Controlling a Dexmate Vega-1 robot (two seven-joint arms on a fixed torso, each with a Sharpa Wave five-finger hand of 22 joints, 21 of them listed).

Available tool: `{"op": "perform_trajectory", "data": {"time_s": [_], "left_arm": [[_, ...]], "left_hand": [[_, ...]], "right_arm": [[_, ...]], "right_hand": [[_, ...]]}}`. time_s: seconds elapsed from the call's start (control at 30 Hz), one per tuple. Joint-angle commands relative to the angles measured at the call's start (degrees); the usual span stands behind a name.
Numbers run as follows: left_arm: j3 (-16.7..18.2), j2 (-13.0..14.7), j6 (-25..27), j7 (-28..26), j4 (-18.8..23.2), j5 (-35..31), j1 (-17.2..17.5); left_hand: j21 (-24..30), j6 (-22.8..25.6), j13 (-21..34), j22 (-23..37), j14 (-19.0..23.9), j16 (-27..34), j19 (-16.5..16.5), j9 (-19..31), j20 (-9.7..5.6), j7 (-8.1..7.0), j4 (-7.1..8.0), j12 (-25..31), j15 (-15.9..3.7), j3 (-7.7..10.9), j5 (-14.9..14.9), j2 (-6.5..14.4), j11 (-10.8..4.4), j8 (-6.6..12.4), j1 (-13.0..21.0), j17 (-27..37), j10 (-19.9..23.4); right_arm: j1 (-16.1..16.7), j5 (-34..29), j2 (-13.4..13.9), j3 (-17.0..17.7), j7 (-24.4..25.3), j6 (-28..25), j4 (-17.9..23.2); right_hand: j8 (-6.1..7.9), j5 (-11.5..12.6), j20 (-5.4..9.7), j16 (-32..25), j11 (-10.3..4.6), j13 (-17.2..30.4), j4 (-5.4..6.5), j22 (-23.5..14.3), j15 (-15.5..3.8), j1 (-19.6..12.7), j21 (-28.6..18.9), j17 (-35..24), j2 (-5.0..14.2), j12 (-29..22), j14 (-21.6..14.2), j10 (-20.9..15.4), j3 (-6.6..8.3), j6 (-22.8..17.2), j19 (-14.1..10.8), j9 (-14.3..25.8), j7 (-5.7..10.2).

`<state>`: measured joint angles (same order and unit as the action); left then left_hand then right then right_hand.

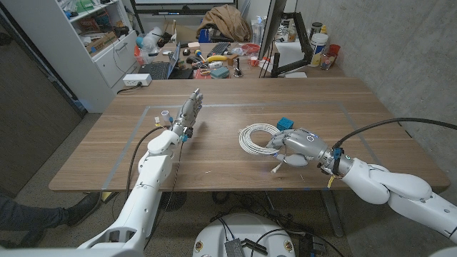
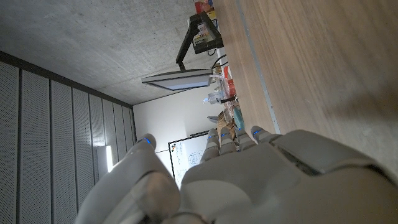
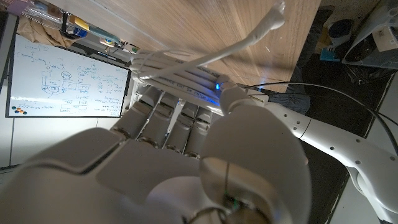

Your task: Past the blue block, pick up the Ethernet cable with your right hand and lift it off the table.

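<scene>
Right hand, pale grey with a dark blue-lit patch on its back, sits at the near right side of the coiled white Ethernet cable above the brown wooden table. Its fingers and thumb close around the bundled strands in the right wrist view, so the hand grips the coil's edge. One loose end of the cable, tipped with a plug, trails out from beside the hand toward the table's near edge. The coil's gripped side is held up above the wood by the right hand; whether the rest of it is raised too I cannot tell. Small blue block sits just beyond the hand, at the coil's far right side. Left hand is well apart to the left, held over the table with fingers extended and close together, holding nothing; the left wrist view shows its back and fingertips pointing along the tabletop. Thin pale tape lines mark a rectangle on the wood. Cluttered shelves and desks stand behind the table.
</scene>
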<state>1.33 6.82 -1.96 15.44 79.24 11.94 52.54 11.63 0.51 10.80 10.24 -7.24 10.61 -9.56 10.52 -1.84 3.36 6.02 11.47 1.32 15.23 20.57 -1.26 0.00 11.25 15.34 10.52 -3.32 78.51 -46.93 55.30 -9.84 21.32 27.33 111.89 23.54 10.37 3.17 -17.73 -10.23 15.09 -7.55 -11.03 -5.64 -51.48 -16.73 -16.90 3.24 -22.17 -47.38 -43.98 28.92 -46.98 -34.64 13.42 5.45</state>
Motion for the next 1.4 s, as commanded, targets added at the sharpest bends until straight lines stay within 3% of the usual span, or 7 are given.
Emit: {"op": "perform_trajectory", "data": {"time_s": [0.03, 0.63, 1.4], "left_arm": [[-0.2, -0.1, -0.4, 0.3, -0.6, -0.2, -0.4], [0.8, 0.5, -0.5, 0.9, 0.4, 0.6, -0.1], [1.2, 1.1, -0.4, 1.2, 1.4, 0.8, 0.1]], "left_hand": [[0.0, 0.3, 0.1, 0.2, -0.4, 0.2, -1.2, 0.2, -0.60, 0.23, -0.22, 0.2, 0.03, -0.20, 0.4, 0.5, 0.01, 0.16, 0.2, 0.1, -0.4], [0.0, 0.4, 0.1, 0.2, -0.4, 0.2, -1.2, 0.2, -0.58, 0.24, -0.27, 0.2, 0.08, -0.36, 0.4, 0.6, 0.02, 0.15, 0.3, 0.1, -0.4], [0.0, 0.2, 0.1, 0.2, -0.5, 0.2, -1.3, 0.2, -0.58, 0.29, -0.33, 0.2, -0.26, -0.62, 0.4, 0.7, -0.13, 0.06, 0.4, 0.1, -0.3]], "right_arm": [[1.1, 0.9, -0.9, 3.5, -1.8, 1.3, 2.7], [-0.8, 0.5, -3.1, 4.8, -5.1, 2.0, 4.7], [-0.2, 1.9, -5.5, 8.6, -8.8, 2.0, 8.1]], "right_hand": [[0.12, 0.0, 5.93, 0.3, 0.06, 0.2, 0.22, -0.1, -7.34, 0.2, 0.2, -0.2, 0.72, 0.2, -0.4, 0.2, 0.03, -5.4, -0.4, 0.3, 5.32], [-0.01, -0.1, 5.76, 0.4, -0.07, 0.2, 0.30, -0.1, -7.35, 0.5, 0.2, -0.3, 0.87, 0.2, -0.7, 0.1, -0.16, -5.3, -0.6, 0.1, 5.41], [0.33, -0.1, 5.71, 0.2, -0.05, 0.2, -0.07, -0.1, -7.55, 0.0, 0.1, -0.6, 1.22, 0.1, -1.6, -0.6, -0.13, -5.7, -1.3, 0.3, 5.22]]}}
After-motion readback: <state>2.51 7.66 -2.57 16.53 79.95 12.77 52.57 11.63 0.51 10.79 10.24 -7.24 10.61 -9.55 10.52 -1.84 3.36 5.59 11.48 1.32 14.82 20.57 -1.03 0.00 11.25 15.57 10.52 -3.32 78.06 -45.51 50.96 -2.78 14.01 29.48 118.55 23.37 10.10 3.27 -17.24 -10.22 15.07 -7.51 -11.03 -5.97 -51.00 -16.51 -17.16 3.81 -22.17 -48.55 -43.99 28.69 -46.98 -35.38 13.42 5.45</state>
